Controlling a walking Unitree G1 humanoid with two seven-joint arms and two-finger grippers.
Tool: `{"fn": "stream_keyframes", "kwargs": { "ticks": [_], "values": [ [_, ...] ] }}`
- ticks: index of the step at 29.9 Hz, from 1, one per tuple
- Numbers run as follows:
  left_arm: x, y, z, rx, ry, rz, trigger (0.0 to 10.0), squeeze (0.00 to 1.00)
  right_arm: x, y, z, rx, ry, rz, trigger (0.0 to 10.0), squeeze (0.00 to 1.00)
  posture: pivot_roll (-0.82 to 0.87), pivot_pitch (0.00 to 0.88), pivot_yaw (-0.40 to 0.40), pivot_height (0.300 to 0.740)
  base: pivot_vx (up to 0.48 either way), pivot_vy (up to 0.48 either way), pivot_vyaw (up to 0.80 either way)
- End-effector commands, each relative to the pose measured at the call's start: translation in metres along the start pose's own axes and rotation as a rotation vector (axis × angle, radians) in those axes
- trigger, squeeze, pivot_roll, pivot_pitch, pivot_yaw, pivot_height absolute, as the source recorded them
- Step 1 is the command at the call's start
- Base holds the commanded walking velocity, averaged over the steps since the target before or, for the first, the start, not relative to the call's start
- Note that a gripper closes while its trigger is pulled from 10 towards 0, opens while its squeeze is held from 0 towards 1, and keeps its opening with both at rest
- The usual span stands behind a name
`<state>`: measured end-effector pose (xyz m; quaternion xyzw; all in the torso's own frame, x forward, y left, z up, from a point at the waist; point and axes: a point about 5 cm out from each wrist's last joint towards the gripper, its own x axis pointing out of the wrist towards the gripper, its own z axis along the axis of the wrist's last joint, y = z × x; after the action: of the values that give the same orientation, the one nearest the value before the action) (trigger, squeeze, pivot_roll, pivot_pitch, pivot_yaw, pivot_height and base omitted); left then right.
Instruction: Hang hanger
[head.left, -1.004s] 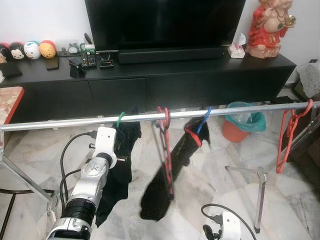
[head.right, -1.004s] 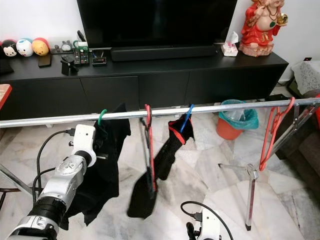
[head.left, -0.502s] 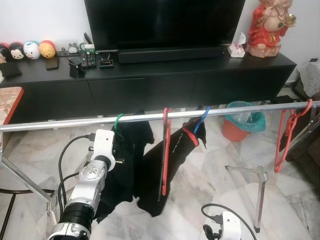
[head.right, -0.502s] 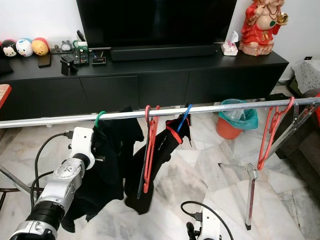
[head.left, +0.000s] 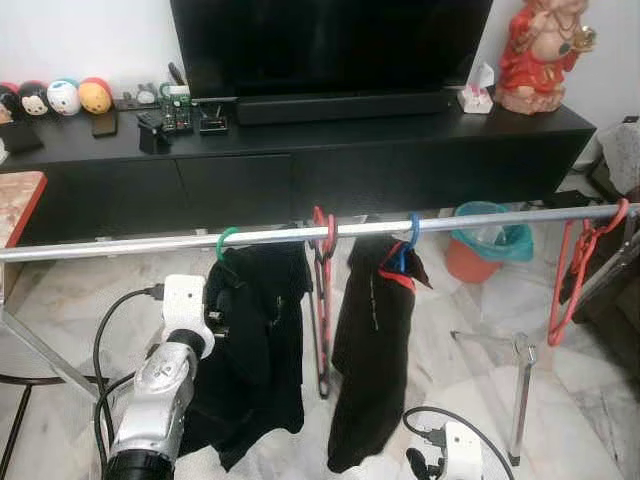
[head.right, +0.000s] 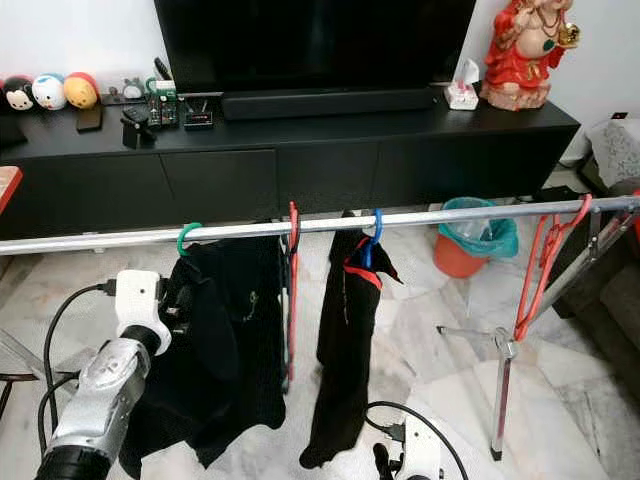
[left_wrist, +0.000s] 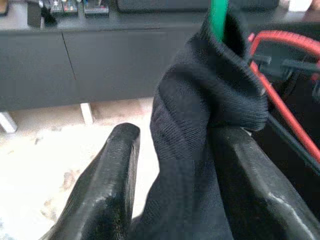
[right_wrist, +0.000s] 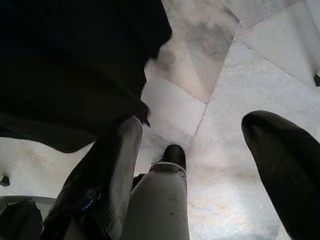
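Hand, right: right hand (right_wrist: 197, 165) hangs idle low over the pale marble floor (right_wrist: 225, 90), its two black fingers spread wide with nothing between them.
Hand, left: left hand (left_wrist: 175, 165) is raised on its silver arm just below the rail, fingers (left_wrist: 112, 165) parted around a fold of black knit at the garment's collar; the cloth lies against one finger, but whether it is truly pinched is hard to say.
Hanger: green hanger (head.left: 226, 243) has its hook over the metal rail (head.left: 130, 245), so the task's thing looks hung already; the hand likely sits at the collar to steady it as the load settles.
Garment: black garment (head.left: 262, 350) on that hanger is soft and ribbed at the neck, draping in loose folds.
Neighbours: red hanger (head.left: 322, 300), thin and bare, hangs just beside it; next comes a blue hanger (head.left: 410, 235) carrying a dark piece with red trim, and further red hangers (head.left: 575, 275) sit well apart at the robot's right end.
Rail: smooth round tube, spanning the view on a folding stand.
Behind: glossy black TV cabinet (head.left: 350, 160) with the television, round toy heads (head.left: 60, 98) and a red figurine (head.left: 540, 50) on top.
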<state>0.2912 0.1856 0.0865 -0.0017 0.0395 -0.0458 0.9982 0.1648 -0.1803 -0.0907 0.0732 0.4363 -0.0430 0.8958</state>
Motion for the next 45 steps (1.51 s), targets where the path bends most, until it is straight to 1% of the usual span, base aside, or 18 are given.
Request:
{"fn": "stream_keyframes", "kwargs": {
  "ticks": [1, 5, 10, 12, 13, 14, 15, 17, 18, 20, 21, 22, 26, 28, 30, 34, 39, 45],
  "values": [
    [-0.003, -0.001, 0.009, -0.020, -0.052, -0.011, 10.0, 1.00, 0.000, -0.002, 0.001, 0.008, -0.004, -0.007, 10.0, 0.00, 0.04, 0.000, -0.043, 0.728, 0.000, 0.000, 0.00],
    [-0.015, 0.002, 0.015, -0.035, -0.095, -0.006, 10.0, 1.00, 0.000, -0.002, 0.001, 0.007, -0.003, -0.006, 10.0, 0.00, 0.04, 0.000, -0.044, 0.728, 0.000, 0.000, 0.00],
    [-0.036, 0.017, 0.014, -0.024, -0.123, 0.055, 10.0, 1.00, 0.000, -0.002, 0.001, 0.005, -0.002, -0.005, 10.0, 0.00, 0.04, 0.000, -0.043, 0.728, 0.000, 0.000, 0.00],
    [-0.051, 0.028, 0.003, 0.031, -0.086, 0.113, 10.0, 0.99, 0.000, -0.002, 0.001, 0.004, -0.002, -0.003, 10.0, 0.00, 0.04, 0.000, -0.042, 0.728, 0.000, 0.000, 0.00],
    [-0.057, 0.032, -0.002, 0.048, -0.062, 0.137, 10.0, 0.20, 0.000, -0.002, 0.001, 0.005, -0.003, -0.003, 10.0, 0.00, 0.05, 0.000, -0.041, 0.728, 0.000, 0.000, 0.00],
    [-0.063, 0.036, -0.008, 0.062, -0.037, 0.158, 10.0, 0.20, 0.000, -0.001, 0.001, 0.006, -0.003, -0.003, 10.0, 0.00, 0.05, 0.000, -0.041, 0.728, 0.000, 0.000, 0.00],
    [-0.068, 0.040, -0.015, 0.073, -0.006, 0.182, 10.0, 0.00, 0.000, -0.001, 0.001, 0.005, -0.003, -0.003, 10.0, 0.00, 0.05, 0.000, -0.041, 0.728, 0.000, 0.000, 0.00],
    [-0.075, 0.047, -0.026, 0.086, 0.042, 0.214, 10.0, 0.00, 0.000, -0.001, 0.001, 0.003, -0.002, -0.002, 10.0, 0.00, 0.05, 0.000, -0.042, 0.728, 0.000, 0.000, 0.00],
    [-0.087, 0.056, -0.043, 0.102, 0.114, 0.265, 10.0, 0.00, 0.000, -0.001, 0.001, 0.002, -0.001, -0.003, 10.0, 0.00, 0.05, 0.000, -0.042, 0.728, 0.000, 0.000, 0.00],
    [-0.096, 0.062, -0.056, 0.110, 0.170, 0.297, 10.0, 0.00, 0.000, -0.001, 0.001, 0.001, 0.000, -0.004, 10.0, 0.00, 0.05, 0.000, -0.042, 0.728, 0.000, 0.000, 0.00],
    [-0.102, 0.067, -0.073, 0.125, 0.256, 0.316, 10.0, 0.00, 0.000, -0.001, 0.001, -0.001, 0.001, -0.006, 10.0, 0.00, 0.05, 0.000, -0.042, 0.728, 0.000, 0.000, 0.00],
    [-0.104, 0.068, -0.079, 0.130, 0.284, 0.320, 10.0, 0.00, 0.000, -0.001, 0.001, -0.001, 0.002, -0.006, 10.0, 0.00, 0.05, 0.000, -0.042, 0.728, 0.000, 0.000, 0.00],
    [-0.108, 0.066, -0.099, 0.133, 0.390, 0.301, 10.0, 0.00, 0.000, -0.001, 0.001, -0.002, 0.003, -0.008, 10.0, 0.00, 0.05, 0.000, -0.043, 0.728, 0.000, 0.000, 0.00],
    [-0.106, 0.055, -0.123, 0.156, 0.522, 0.186, 10.0, 0.00, 0.001, -0.001, 0.002, -0.002, 0.005, -0.010, 10.0, 0.00, 0.06, 0.000, -0.046, 0.728, 0.000, 0.000, 0.00],
    [-0.105, 0.053, -0.134, 0.190, 0.580, 0.162, 10.0, 0.00, 0.001, -0.001, 0.001, -0.007, 0.008, -0.009, 10.0, 0.00, 0.05, 0.000, -0.044, 0.728, 0.000, 0.000, 0.00],
    [-0.102, 0.049, -0.150, 0.133, 0.665, 0.188, 10.0, 0.00, 0.001, -0.001, 0.001, -0.007, 0.013, -0.012, 10.0, 0.00, 0.04, 0.000, -0.040, 0.728, 0.000, 0.000, 0.00],
    [-0.108, 0.036, -0.171, 0.142, 0.834, 0.165, 10.0, 0.00, 0.001, 0.000, 0.000, -0.018, 0.023, -0.013, 10.0, 0.00, 0.03, 0.000, -0.044, 0.728, 0.000, 0.000, 0.00],
    [-0.101, 0.032, -0.170, 0.119, 0.820, 0.170, 10.0, 0.00, 0.000, -0.001, -0.001, -0.008, 0.025, -0.023, 10.0, 0.00, 0.02, 0.000, -0.038, 0.728, 0.000, 0.000, 0.00]
  ]
}}
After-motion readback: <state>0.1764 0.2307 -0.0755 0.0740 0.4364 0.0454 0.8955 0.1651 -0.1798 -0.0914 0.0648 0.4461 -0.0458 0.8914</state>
